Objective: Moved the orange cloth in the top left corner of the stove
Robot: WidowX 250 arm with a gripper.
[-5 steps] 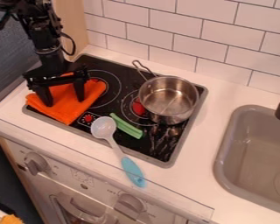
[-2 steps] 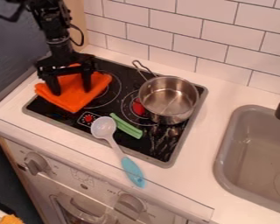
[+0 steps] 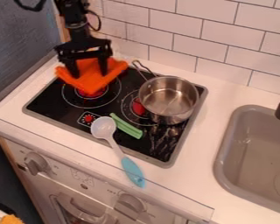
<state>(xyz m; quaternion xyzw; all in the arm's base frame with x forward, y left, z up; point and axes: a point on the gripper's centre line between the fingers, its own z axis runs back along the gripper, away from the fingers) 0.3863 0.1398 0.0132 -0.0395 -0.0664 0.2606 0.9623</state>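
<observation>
Where you look at the upper left of the stove [image 3: 46, 98], orange cloth [image 3: 91, 84] lies bunched, left corner past the stove's edge. Widest span side to side; one corner points frontward. You can't firmly call its true long axis, given the folds. Above it, your gripper [image 3: 89, 75]: fingers wide apart, tips against cloth. Rightward, you have spoon [image 3: 103, 127], bowl rearward; green piece [image 3: 127, 126]; metal pot [image 3: 169, 98]; sink [image 3: 225, 146].
</observation>
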